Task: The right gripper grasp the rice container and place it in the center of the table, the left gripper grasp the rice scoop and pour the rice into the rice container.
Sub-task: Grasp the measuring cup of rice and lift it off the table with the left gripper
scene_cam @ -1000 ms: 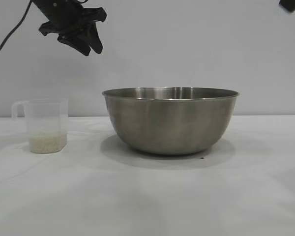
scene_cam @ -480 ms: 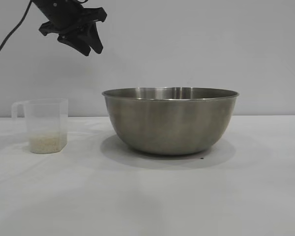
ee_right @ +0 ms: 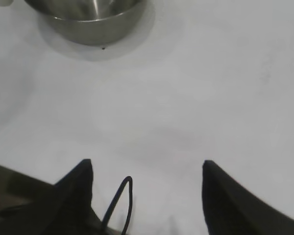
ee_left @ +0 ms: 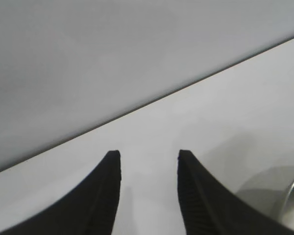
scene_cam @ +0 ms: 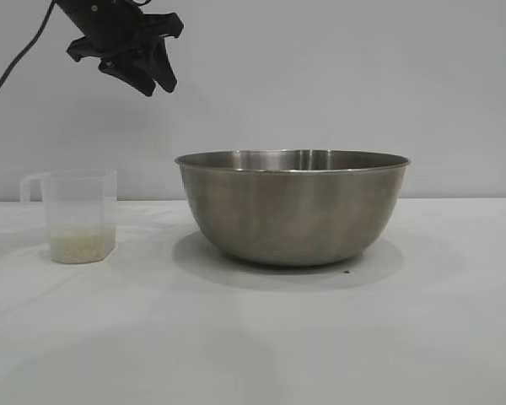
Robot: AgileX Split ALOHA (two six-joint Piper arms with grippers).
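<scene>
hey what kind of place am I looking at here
Probably a robot test bench, not a home kitchen: a bare white table before a blank wall, a black robot claw hanging overhead, and only a steel bowl and a plastic cup of rice.

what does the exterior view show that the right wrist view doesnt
Only the exterior view shows the rice scoop with the rice in its bottom, standing left of the bowl, and the left gripper hanging high above it, holding nothing.

Only the right wrist view shows the right gripper, its fingers wide open over bare table and empty.

Both show the rice container resting on the white table.
</scene>
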